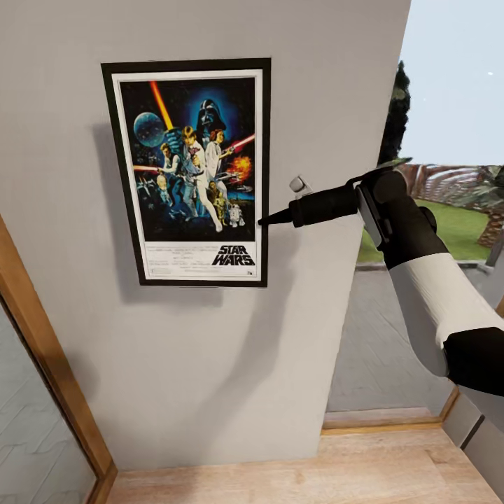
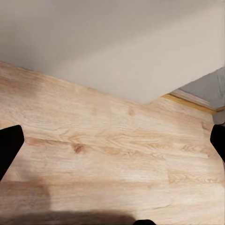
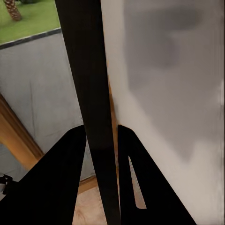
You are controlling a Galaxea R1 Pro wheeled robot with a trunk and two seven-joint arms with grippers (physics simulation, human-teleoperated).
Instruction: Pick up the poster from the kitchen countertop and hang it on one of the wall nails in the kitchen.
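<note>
The tall Star Wars poster (image 1: 190, 171) with its thin black frame and white border was held upright in front of the plain light grey wall (image 1: 210, 364). The right claw (image 1: 269, 220) pinched the poster's right edge, its two black fingers (image 3: 61, 187) closed on the frame, holding it up. No nail could be seen; it was likely hidden behind the poster. The left claw (image 2: 112, 159) was wide open and empty above the pale wooden floor (image 2: 103, 145).

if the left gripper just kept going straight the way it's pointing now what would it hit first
Most likely the wooden floor. The left gripper looks down at the planks between its open fingertips, with nothing between; the grey wall lies further off. Depth is hard to judge.
</note>
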